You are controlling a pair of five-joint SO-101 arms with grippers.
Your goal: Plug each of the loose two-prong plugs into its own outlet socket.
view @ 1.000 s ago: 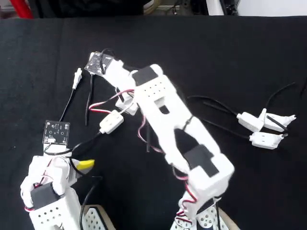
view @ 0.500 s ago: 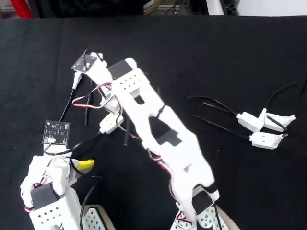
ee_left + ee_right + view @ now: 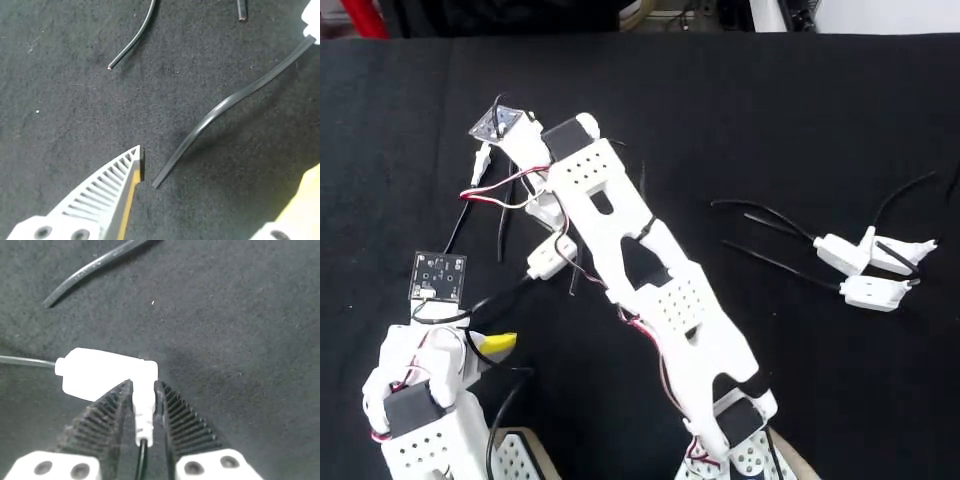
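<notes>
A white two-prong plug (image 3: 100, 375) lies on the black table, at the far left in the high view (image 3: 480, 160). My right gripper (image 3: 144, 386) is to the right of it, fingers shut on another white plug's narrow neck where the black cord leaves it. The right arm stretches from the near edge to that spot (image 3: 486, 148). A white socket block (image 3: 551, 256) lies just nearer, beside the arm. My left gripper (image 3: 496, 344) rests low at the near left, open, with a black cable (image 3: 225, 105) lying between its grey finger (image 3: 125, 172) and its yellow one.
More white plugs and sockets (image 3: 865, 265) with black cords lie in a cluster at the right. Loose black wire ends (image 3: 132, 42) trail over the cloth near the left gripper. The table's far edge (image 3: 720, 34) runs along the top.
The right arm swung left and stretched out, bringing its gripper down by the white socket block. The left arm has stayed still.
</notes>
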